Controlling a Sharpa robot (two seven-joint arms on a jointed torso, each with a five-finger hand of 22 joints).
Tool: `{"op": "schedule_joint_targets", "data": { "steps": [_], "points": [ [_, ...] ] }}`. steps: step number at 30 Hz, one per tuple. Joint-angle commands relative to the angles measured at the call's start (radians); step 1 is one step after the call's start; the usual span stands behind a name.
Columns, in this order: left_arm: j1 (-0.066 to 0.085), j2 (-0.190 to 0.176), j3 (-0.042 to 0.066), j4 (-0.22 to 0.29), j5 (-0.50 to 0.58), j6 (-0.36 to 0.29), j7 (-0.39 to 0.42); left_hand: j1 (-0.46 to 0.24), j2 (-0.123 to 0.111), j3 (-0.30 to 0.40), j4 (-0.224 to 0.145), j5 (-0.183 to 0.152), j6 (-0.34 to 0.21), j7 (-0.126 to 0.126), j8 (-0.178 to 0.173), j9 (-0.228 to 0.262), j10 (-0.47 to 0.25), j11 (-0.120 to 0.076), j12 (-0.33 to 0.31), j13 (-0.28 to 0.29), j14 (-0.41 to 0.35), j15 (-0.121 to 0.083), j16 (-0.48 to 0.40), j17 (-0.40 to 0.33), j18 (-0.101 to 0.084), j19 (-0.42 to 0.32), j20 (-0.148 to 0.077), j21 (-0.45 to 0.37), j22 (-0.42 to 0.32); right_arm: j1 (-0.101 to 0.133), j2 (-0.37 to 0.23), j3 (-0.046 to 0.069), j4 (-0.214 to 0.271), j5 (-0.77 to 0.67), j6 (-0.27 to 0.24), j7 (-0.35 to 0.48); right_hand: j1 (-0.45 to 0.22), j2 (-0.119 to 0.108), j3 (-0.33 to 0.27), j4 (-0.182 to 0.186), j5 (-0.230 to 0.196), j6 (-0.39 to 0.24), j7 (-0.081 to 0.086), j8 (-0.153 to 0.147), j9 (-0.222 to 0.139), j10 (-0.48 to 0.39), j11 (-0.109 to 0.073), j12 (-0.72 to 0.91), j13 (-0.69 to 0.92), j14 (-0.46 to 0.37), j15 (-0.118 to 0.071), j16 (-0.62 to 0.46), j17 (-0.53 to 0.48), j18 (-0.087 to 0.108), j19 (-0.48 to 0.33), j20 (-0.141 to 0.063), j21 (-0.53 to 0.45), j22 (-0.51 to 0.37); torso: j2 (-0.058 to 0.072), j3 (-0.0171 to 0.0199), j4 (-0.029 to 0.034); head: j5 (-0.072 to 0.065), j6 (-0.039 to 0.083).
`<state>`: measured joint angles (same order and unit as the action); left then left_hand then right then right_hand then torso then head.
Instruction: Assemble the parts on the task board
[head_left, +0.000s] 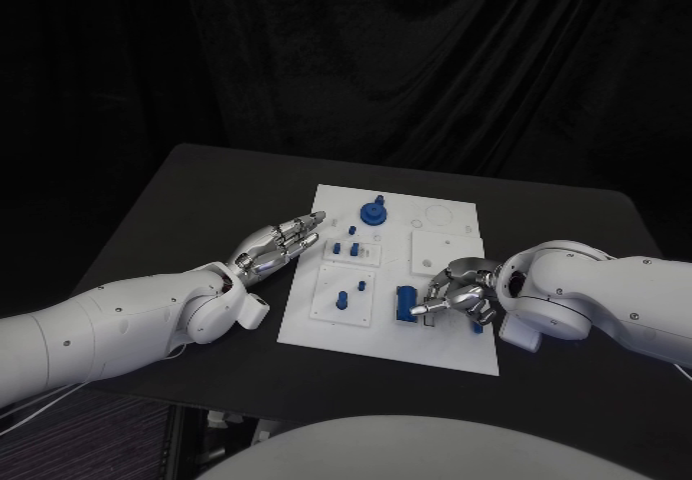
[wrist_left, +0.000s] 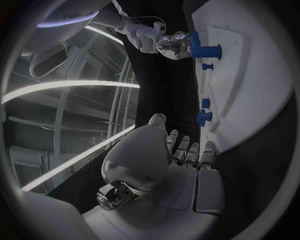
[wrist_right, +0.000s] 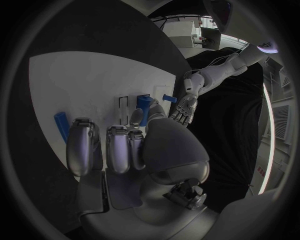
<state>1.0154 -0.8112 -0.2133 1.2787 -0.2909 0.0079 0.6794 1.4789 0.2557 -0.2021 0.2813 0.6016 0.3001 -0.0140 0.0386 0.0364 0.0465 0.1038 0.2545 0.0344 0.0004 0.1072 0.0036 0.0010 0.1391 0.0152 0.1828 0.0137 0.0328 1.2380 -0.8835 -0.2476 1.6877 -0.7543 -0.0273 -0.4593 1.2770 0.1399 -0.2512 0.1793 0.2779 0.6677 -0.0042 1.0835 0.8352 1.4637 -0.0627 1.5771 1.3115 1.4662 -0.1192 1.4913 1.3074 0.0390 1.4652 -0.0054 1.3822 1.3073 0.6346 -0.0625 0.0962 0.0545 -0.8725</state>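
Observation:
The white task board (head_left: 433, 340) lies mid-table. A round blue part (head_left: 374, 212) stands at its far end, and small blue pegs (head_left: 345, 247) stand in its left half. An upright blue block (head_left: 408, 301) stands near the front. My right hand (head_left: 454, 290) hovers over the board's near right part, and its thumb tip (wrist_right: 137, 118) lies against the blue block (wrist_right: 145, 106). Its fingers (wrist_right: 84, 145) curl over the board with nothing in them. Another blue piece (wrist_right: 61, 125) lies beside them. My left hand (head_left: 281, 243) is flat and empty at the board's left edge (wrist_left: 215, 145).
The black table (head_left: 188, 190) has free room left of the board and behind it. A raised white plate sits in the board's right half. The table's front edge runs close below the board.

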Motion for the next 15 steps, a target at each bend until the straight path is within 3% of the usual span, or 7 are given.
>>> {"op": "schedule_joint_targets", "data": {
  "steps": [1,2,5,8,12,15],
  "points": [
    [-0.001,0.002,0.001,0.002,0.002,0.012,0.137,0.003,0.005,0.008,0.001,-0.004,-0.004,0.004,-0.003,-0.001,-0.001,0.007,-0.006,-0.001,0.000,0.007,-0.004,-0.001,0.003,-0.001,0.004,-0.002,0.001,-0.003,0.001,0.000,-0.003,-0.004,0.009,-0.015,0.045,0.045,0.011,-0.001,0.014,-0.008,-0.001,-0.008,0.001,0.107,-0.007,-0.006,0.259,0.069,-0.006,-0.003,0.065,0.008,0.033,-0.006,-0.005,0.200,-0.001,0.0000,-0.0009,0.002,0.000],
    [-0.001,0.002,0.001,0.002,0.002,0.012,0.137,0.003,0.005,0.008,0.001,-0.004,-0.004,0.004,-0.003,-0.001,-0.001,0.007,-0.006,-0.001,0.000,0.007,-0.004,-0.001,0.003,-0.001,0.004,-0.002,0.001,-0.003,0.001,0.000,-0.004,-0.004,0.010,-0.016,0.061,0.051,0.024,-0.007,0.061,-0.014,-0.002,-0.015,0.001,0.107,-0.009,-0.006,0.259,0.069,-0.007,-0.004,0.064,0.009,0.033,-0.008,-0.005,0.200,-0.001,0.0000,-0.0010,0.003,0.000],
    [-0.001,0.001,0.001,0.002,0.002,0.013,0.136,0.002,0.006,0.008,0.001,-0.004,-0.002,0.005,-0.002,-0.001,-0.001,0.007,-0.006,-0.001,0.000,0.008,-0.004,-0.001,0.003,0.000,0.005,-0.002,0.002,-0.003,0.003,0.000,-0.006,-0.004,0.016,-0.017,0.086,0.050,0.042,-0.017,0.134,-0.017,-0.003,-0.025,-0.001,0.107,-0.010,-0.006,0.259,0.069,-0.008,-0.004,0.064,0.009,0.032,-0.009,-0.006,0.200,-0.001,0.0001,-0.0008,0.003,0.000],
    [-0.002,0.001,0.001,0.002,0.002,0.013,0.135,0.002,0.006,0.008,0.001,-0.004,-0.002,0.005,-0.002,-0.001,-0.001,0.007,-0.006,-0.001,0.000,0.008,-0.004,-0.001,0.003,0.000,0.005,-0.002,0.002,-0.003,0.005,0.000,-0.005,-0.004,0.022,-0.018,0.101,0.042,0.054,-0.023,0.165,-0.018,-0.003,-0.032,-0.002,0.107,-0.009,-0.006,0.259,0.068,-0.008,-0.005,0.063,0.009,0.032,-0.009,-0.007,0.200,-0.001,0.0002,-0.0005,0.002,0.000],
    [-0.002,0.000,0.001,0.003,0.002,0.014,0.135,0.002,0.006,0.008,0.001,-0.004,-0.002,0.005,-0.002,-0.001,-0.001,0.007,-0.006,-0.001,0.000,0.008,-0.004,-0.001,0.003,0.000,0.005,-0.002,0.002,-0.004,0.008,0.000,-0.003,-0.004,0.036,-0.020,0.113,0.022,0.060,-0.032,0.142,-0.013,-0.001,-0.036,-0.001,0.107,-0.008,-0.006,0.259,0.068,-0.007,-0.005,0.063,0.008,0.032,-0.008,-0.006,0.200,-0.001,0.0001,-0.0005,0.002,0.000],
    [-0.002,0.000,0.001,0.003,0.002,0.014,0.135,0.002,0.006,0.008,0.001,-0.004,-0.002,0.005,-0.002,-0.001,-0.001,0.007,-0.006,-0.001,0.000,0.008,-0.004,-0.001,0.003,0.000,0.005,-0.002,0.002,-0.004,0.008,0.000,0.000,-0.004,0.044,-0.020,0.109,0.002,0.055,-0.028,0.059,-0.002,0.002,-0.035,0.003,0.107,-0.005,-0.006,0.259,0.068,-0.005,-0.005,0.062,0.008,0.033,-0.006,-0.005,0.201,-0.001,0.0001,-0.0005,0.002,0.000]
  ]
}}
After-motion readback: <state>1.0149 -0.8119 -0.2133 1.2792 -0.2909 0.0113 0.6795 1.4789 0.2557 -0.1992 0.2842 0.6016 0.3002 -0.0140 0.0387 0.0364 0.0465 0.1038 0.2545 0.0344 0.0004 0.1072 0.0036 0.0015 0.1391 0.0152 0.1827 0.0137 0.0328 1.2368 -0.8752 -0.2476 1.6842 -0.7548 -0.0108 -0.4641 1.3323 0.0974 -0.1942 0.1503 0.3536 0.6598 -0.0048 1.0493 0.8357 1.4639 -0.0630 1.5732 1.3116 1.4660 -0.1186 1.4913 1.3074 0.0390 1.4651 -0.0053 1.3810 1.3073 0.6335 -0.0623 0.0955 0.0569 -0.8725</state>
